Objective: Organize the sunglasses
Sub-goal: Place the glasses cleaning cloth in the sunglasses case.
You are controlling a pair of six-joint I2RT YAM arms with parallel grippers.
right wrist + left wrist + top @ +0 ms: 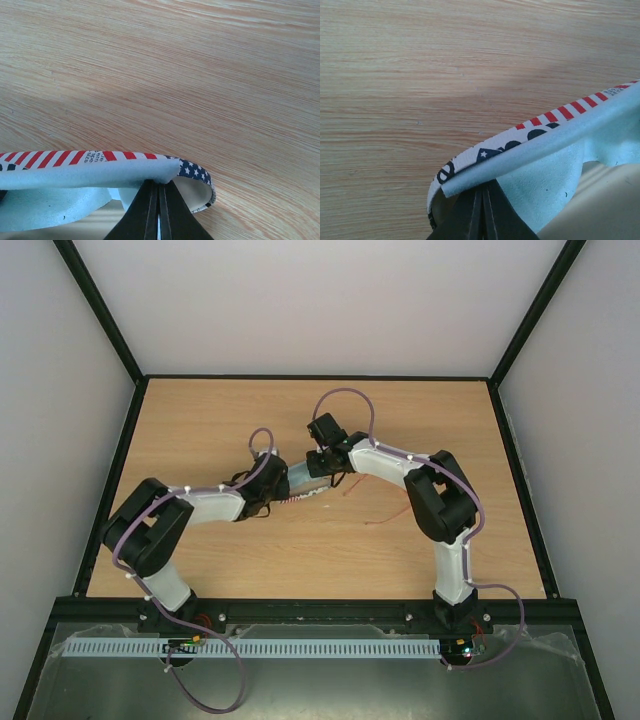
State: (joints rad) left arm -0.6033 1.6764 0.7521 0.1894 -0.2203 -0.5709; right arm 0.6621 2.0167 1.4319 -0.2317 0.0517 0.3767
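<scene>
My left pincer and right pincer are each clamped on one end of the blue cloth. I think they stretch it over the case to line it. The sunglasses lie just beside on the counter.

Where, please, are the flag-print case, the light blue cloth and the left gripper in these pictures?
flag-print case (55, 158), right wrist view, on its red-and-white striped rim.
light blue cloth (545, 180), left wrist view, on its flat middle.
left gripper (485, 187), left wrist view, between its closed fingertips.

A robot lab cell: wooden table boxed by white panels.
</scene>
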